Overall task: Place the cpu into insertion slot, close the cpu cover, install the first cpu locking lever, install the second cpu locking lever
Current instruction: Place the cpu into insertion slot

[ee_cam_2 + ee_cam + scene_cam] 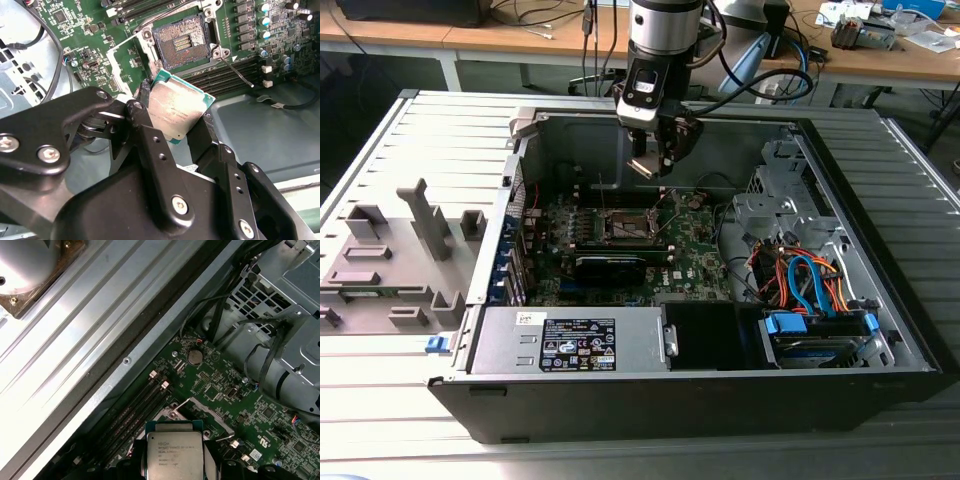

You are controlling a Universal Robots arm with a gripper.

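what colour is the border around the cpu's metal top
Green, around a silver-grey top on the cpu; shows best in the second wrist view.

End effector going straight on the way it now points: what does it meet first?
Likely the open insertion slot, with the held cpu touching it first. Depth is unclear, so exact alignment is uncertain.

cpu (176, 112): silver-grey top, green rim
insertion slot (182, 44): brownish-gold pin field
motherboard (75, 30): green
drive cables (807, 283): orange and blue
case (670, 400): black

Bright, even light — strong glare on the ribbed metal panel (50, 355).
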